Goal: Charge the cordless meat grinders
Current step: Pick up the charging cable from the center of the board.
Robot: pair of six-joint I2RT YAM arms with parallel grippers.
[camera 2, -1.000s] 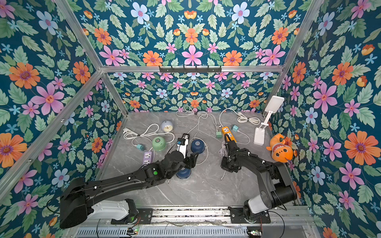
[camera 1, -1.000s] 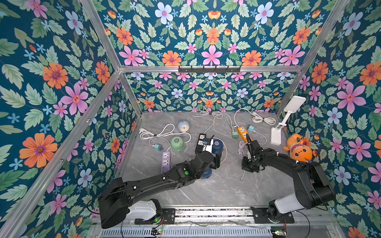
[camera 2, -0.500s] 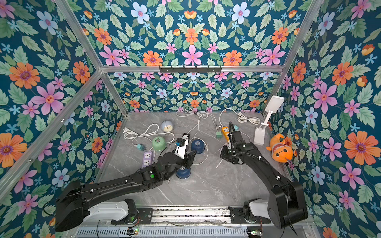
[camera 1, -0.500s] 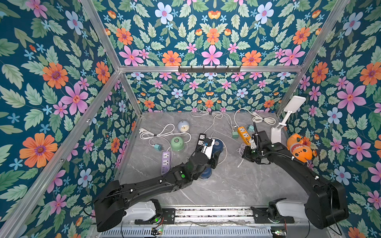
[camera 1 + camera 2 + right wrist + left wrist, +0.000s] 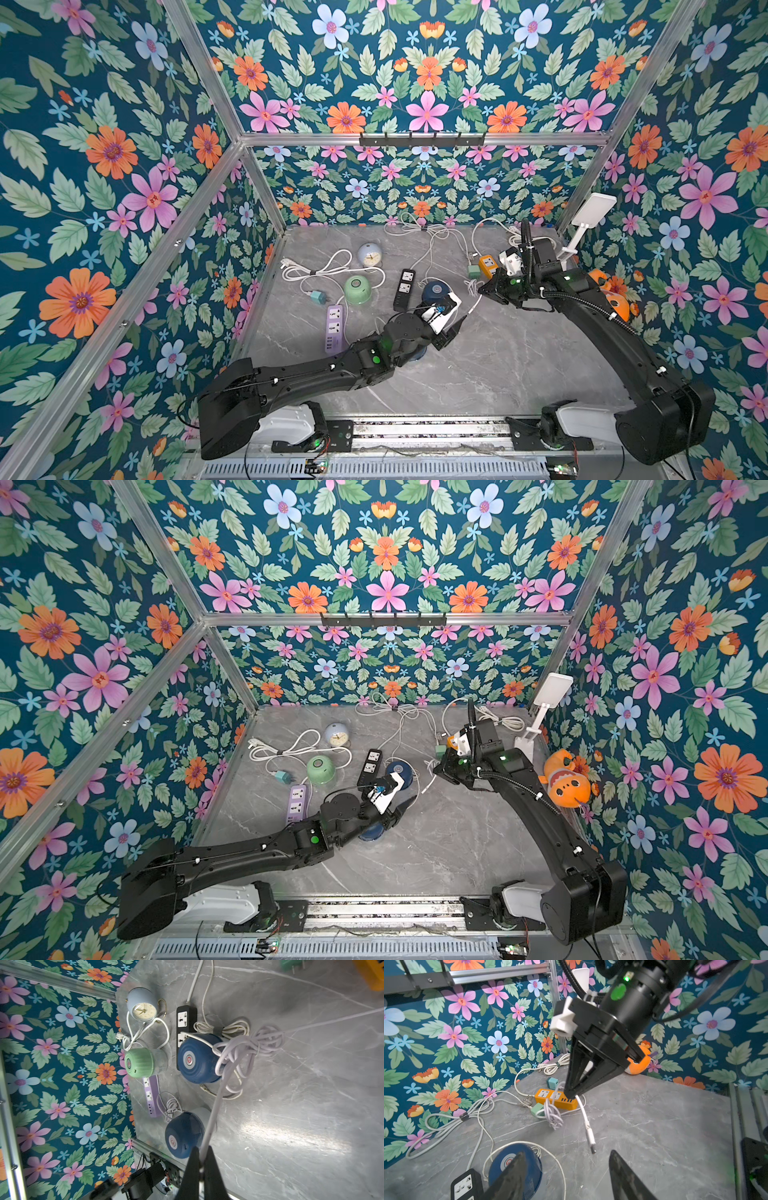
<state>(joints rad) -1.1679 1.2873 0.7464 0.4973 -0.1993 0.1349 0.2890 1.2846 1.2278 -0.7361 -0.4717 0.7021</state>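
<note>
Three cordless meat grinders stand on the grey table: a mint green one (image 5: 357, 289) (image 5: 141, 1061), a navy one (image 5: 434, 291) (image 5: 496, 1165) (image 5: 197, 1059) with white cable looped round it, and a second navy one (image 5: 372, 833) (image 5: 182, 1136) partly hidden under my left arm. My right gripper (image 5: 482, 291) (image 5: 570, 1096) (image 5: 201, 1150) is shut on a pale lilac USB cable (image 5: 216, 1103), whose plug (image 5: 592, 1147) hangs free above the table. My left gripper (image 5: 451, 328) (image 5: 566, 1159) is open a short way from that plug, with nothing between its fingers.
An orange power strip (image 5: 487, 264) (image 5: 556, 1098), a black one (image 5: 404, 284) (image 5: 185, 1018) and a purple one (image 5: 334, 328) (image 5: 151, 1097) lie among tangled white cords. A pale blue clock (image 5: 370, 255), a white lamp (image 5: 590, 216) and an orange plush fish (image 5: 615, 291) are at the back and right.
My right gripper has closed on the cable and lifted it away from the orange strip, towards the middle. My left gripper has turned towards the plug.
</note>
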